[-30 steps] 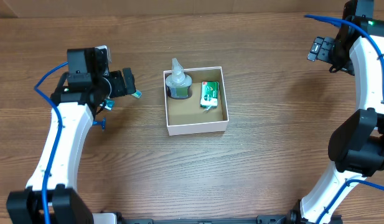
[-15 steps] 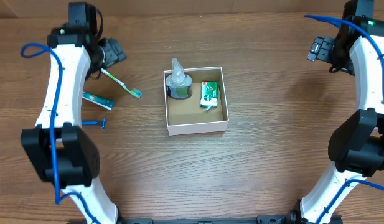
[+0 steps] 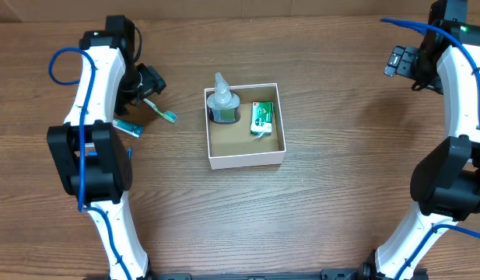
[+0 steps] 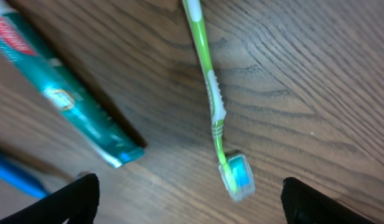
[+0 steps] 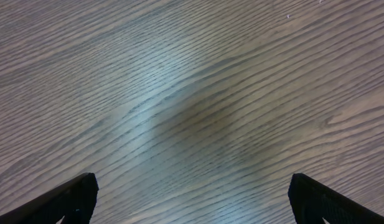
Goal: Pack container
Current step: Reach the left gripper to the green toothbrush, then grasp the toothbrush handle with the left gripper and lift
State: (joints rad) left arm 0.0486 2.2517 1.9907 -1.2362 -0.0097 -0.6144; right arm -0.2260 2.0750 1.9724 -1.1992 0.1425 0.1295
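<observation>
Your left gripper (image 3: 152, 82) is hovering spread wide, container (image 3: 246, 162) sitting at its 4 o'clock. Right gripper (image 3: 397, 61) is gaping too.

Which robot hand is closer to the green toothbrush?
Left. The left hand hovers open just above the toothbrush. The right hand is far away, on the other side of the table.

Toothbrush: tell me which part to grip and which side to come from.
Grip the toothbrush at the middle of its green handle, coming straight down from above. It lies flat on the table, thin and straight, so the open left gripper can probably close across it. Avoid the wider blue head end, and the toothpaste tube lying apart to one side.
</observation>
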